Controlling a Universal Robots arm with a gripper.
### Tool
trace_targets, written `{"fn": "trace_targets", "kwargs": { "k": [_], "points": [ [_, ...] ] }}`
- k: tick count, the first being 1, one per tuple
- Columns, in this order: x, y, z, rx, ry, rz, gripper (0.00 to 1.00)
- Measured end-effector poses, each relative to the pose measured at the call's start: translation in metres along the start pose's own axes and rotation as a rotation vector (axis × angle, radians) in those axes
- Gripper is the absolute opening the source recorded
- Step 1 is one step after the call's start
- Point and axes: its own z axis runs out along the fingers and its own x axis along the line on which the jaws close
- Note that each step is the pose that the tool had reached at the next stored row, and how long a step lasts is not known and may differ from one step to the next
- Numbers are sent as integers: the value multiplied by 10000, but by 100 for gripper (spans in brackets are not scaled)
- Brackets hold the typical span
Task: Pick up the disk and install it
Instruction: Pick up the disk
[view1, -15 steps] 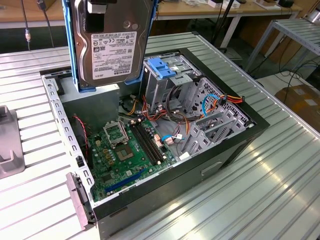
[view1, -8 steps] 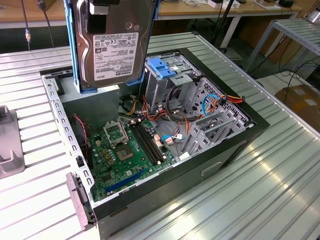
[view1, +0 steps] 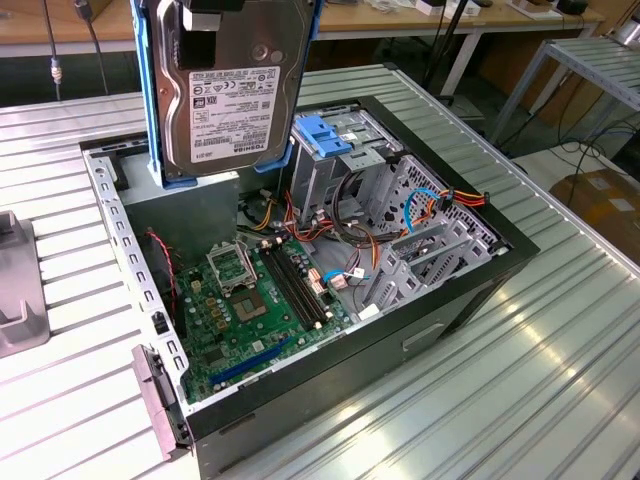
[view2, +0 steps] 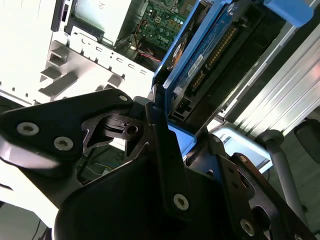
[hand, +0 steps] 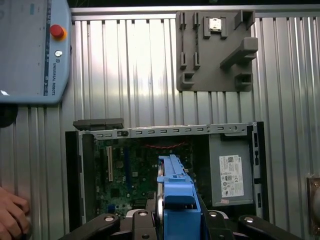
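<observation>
The disk (view1: 228, 95) hangs upright above the far corner of the open computer case (view1: 470, 290), label facing the exterior camera, blue rails along both sides. My gripper (view1: 212, 18) is shut on its upper end. In the first wrist view the disk (hand: 175, 192) is seen edge-on, blue rail uppermost, between the black gripper (hand: 176, 222) links, over the case's inside. In the second wrist view the disk (view2: 202, 57) shows its circuit-board side, and a black finger (view2: 164, 150) presses on its blue rail.
Inside the case lie a green motherboard (view1: 250, 300), a metal drive cage (view1: 355, 165) with a blue tab (view1: 325, 133), loose cables, and a grey power-supply box (hand: 231, 170). A grey fixture plate (hand: 215, 55), a teach pendant (hand: 30, 50) and a person's hand (hand: 11, 215) are on the ribbed table.
</observation>
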Motion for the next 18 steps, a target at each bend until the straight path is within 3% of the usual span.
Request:
{"fn": "trace_targets", "kwargs": {
  "k": [18],
  "points": [
    [49,-26,-4,0,0,0,37]
  ]
}}
